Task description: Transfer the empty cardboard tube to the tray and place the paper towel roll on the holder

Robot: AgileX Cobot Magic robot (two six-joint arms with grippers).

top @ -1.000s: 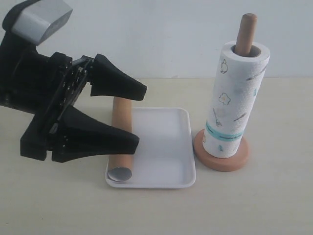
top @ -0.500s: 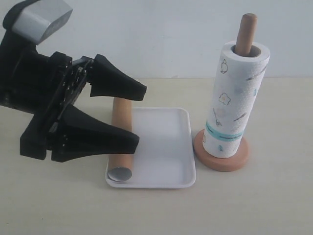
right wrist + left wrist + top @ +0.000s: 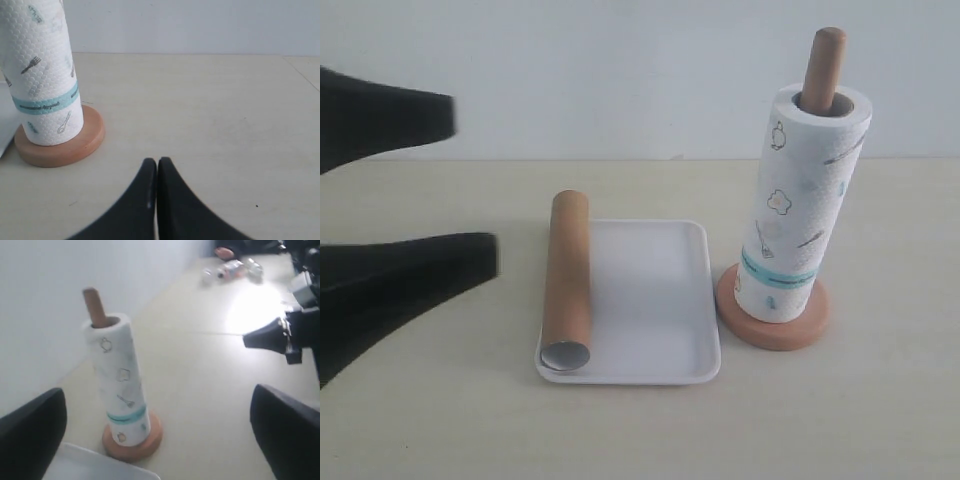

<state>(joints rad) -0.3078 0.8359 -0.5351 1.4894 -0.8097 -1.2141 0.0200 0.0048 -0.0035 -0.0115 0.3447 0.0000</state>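
- Your left gripper [image 3: 472, 185], fingers spread wide and empty, has backed off left of the tray [image 3: 655, 300].
- The empty cardboard tube [image 3: 568, 270] lies unmoved in the tray.
- Your right gripper [image 3: 157, 165] stays pinched closed.

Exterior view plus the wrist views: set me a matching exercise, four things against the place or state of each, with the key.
Things:
1. cardboard tube
2. paper towel roll
3. left gripper
4. right gripper

Place or state:
A. shut, holding nothing
B. lying along one side of the tray
C. open, holding nothing
D. upright on the holder, post through its core

Pairs: 1-B, 2-D, 3-C, 4-A
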